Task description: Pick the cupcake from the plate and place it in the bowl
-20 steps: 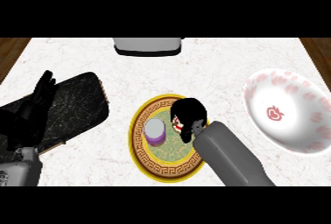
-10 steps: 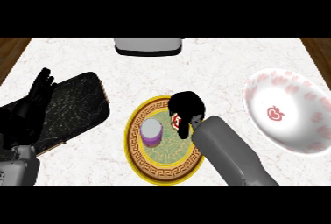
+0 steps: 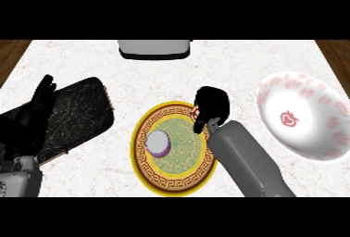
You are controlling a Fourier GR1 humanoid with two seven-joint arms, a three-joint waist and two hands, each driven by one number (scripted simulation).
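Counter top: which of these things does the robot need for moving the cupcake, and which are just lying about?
Needed: cupcake, plate, bowl, right hand.

Lying about: dark board, grey appliance; left hand rests open at the left.

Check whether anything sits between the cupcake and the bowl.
Only the right hand and its forearm: they hang over the plate's right rim, between the cupcake and the bowl. The counter strip between plate and bowl shows nothing else.
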